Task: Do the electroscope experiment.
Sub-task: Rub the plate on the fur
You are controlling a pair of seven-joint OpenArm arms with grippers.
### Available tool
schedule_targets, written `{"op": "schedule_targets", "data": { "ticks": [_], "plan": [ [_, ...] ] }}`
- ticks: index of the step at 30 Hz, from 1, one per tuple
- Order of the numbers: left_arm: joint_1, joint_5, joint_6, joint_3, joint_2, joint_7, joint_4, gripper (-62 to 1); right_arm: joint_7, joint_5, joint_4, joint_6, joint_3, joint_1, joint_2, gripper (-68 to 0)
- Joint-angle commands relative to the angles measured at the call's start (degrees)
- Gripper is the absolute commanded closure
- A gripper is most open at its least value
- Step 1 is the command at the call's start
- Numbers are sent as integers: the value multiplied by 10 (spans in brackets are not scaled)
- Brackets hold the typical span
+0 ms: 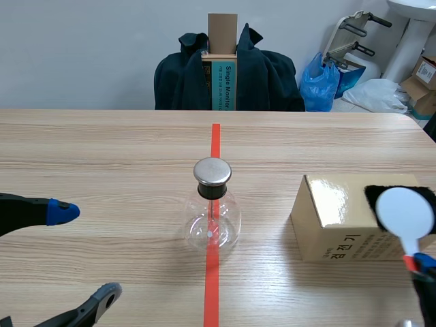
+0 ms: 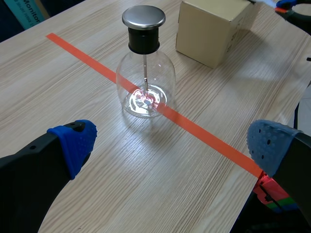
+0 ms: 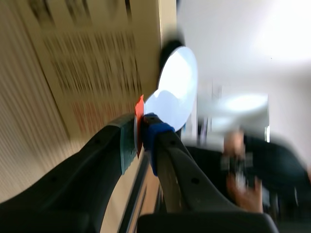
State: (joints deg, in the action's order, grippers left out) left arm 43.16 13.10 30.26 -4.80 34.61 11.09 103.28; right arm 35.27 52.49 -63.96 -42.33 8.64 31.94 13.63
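Observation:
The electroscope (image 1: 212, 212) is a clear glass flask with a black neck and a round metal cap, standing on the red tape line at mid-table. In the left wrist view the electroscope (image 2: 145, 63) stands ahead of my open left gripper (image 2: 170, 141). That left gripper (image 1: 85, 255) is raised at the table's left with nothing between its fingers. My right gripper (image 1: 417, 262) is shut on the red handle of a white paddle with a round disc (image 1: 405, 211), held upright in front of the cardboard box. The white paddle (image 3: 175, 87) rises from my right gripper (image 3: 138, 131).
A tan cardboard box (image 1: 340, 218) stands right of the flask, with a black patch on its top. The same box (image 2: 214, 26) shows beyond the flask. A chair draped with a dark jacket (image 1: 228, 75) stands behind the table. Bags and boxes lie at the back right.

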Motion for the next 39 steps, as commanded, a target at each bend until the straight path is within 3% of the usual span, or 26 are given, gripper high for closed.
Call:
{"op": "schedule_targets", "data": {
  "ticks": [1, 5, 10, 14, 15, 19, 23, 24, 28, 32, 33, 37, 39],
  "plan": [
    [0, 8, 2, 2, -3, 9, 9, -623, 13, -2, -5, -25, 7, -2, 14, -8],
    [0, 8, 2, 2, -3, 9, 9, -623, 114, 2, -5, -21, 6, -4, 16, -8],
    [0, 8, 1, 2, -3, 9, 9, -623, -2, -3, -5, -25, 8, -3, 12, -8],
    [0, 8, 1, 2, -3, 9, 9, -623, 76, 11, -5, -23, 5, -4, 11, -8],
    [0, 8, 1, 2, -3, 9, 9, -623, 74, 11, -5, -23, 3, -4, 10, -8],
    [0, 8, 1, 2, -3, 9, 9, -623, -25, 7, -5, -25, 4, -4, 7, -8],
    [0, 8, 1, 2, -3, 9, 9, -623, 64, 24, -5, -25, 3, -5, 8, -8],
    [0, 8, 1, 2, -3, 9, 9, -623, 66, 24, -5, -25, 3, -5, 8, -8],
    [0, 8, 1, 2, -3, 9, 9, -623, -18, 11, -5, -25, 4, -5, 9, -8],
    [0, 8, 1, 2, -3, 9, 9, -623, 66, 24, -5, -25, 3, -6, 10, -8],
    [0, 8, 1, 2, -3, 9, 9, -623, 64, 23, -5, -25, 3, -6, 10, -8],
    [0, 8, 1, 2, -3, 9, 9, -623, -16, 12, -5, -25, 3, -5, 10, -8],
    [0, 8, 1, 2, -3, 9, 9, -623, 22, 26, -5, -25, 3, -5, 10, -8]
  ]
}}
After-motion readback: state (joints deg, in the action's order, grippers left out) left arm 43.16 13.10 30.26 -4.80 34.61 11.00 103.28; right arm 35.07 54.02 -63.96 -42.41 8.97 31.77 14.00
